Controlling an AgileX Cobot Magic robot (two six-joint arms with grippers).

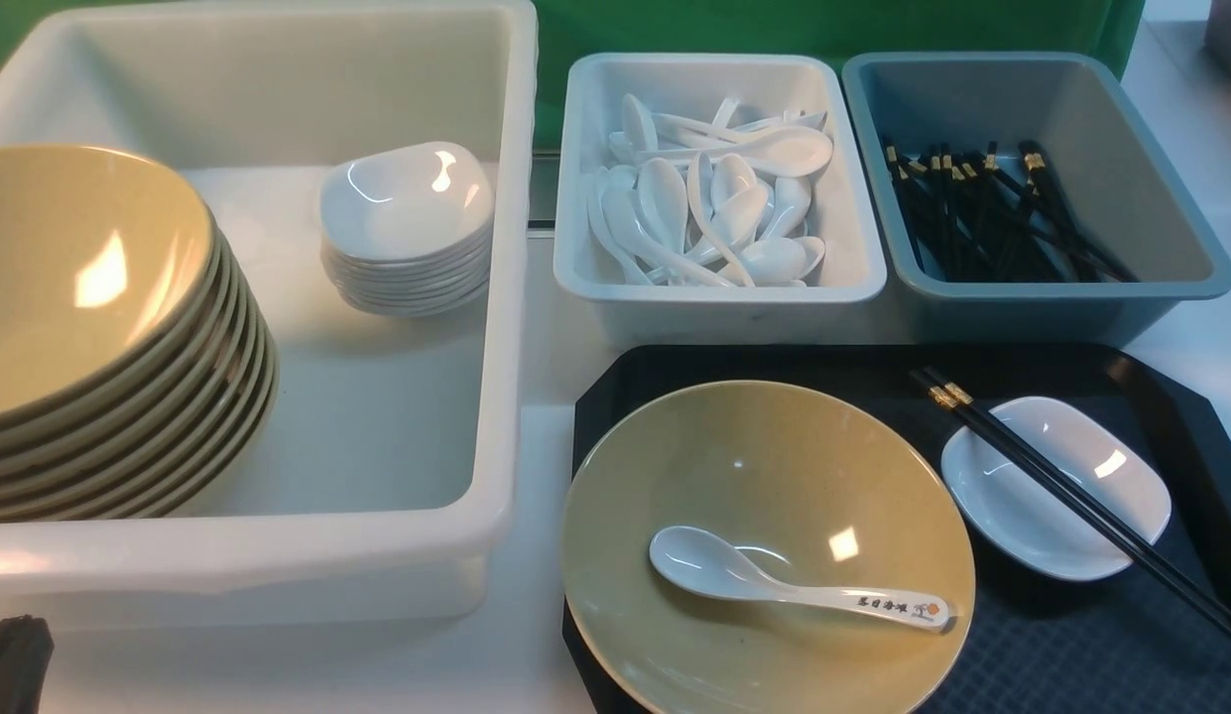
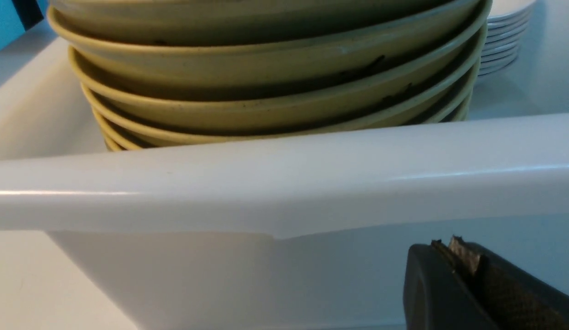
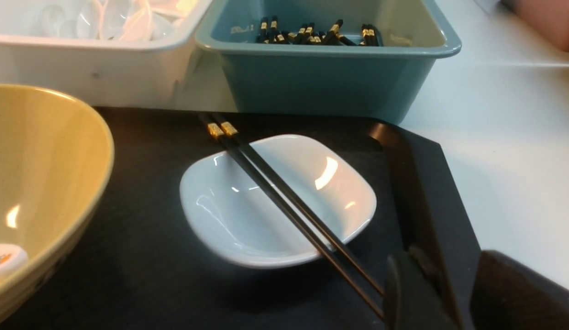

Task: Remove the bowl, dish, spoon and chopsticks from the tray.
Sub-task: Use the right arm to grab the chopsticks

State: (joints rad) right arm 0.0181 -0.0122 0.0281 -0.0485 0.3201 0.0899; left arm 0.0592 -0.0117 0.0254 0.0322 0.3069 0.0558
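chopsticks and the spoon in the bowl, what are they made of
Chopsticks: probably lacquered wood or plastic, smooth black with shiny, metallic-looking gold bands; the look leaves it open.
Spoon: likely glazed ceramic, glossy white with crisp highlights, though melamine could look similar.

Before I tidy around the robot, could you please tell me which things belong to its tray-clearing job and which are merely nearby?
Job:
- bowl
- spoon
- dish
- chopsticks
- tray

Nearby:
- stacked bowls
- stacked dishes
- loose spoons
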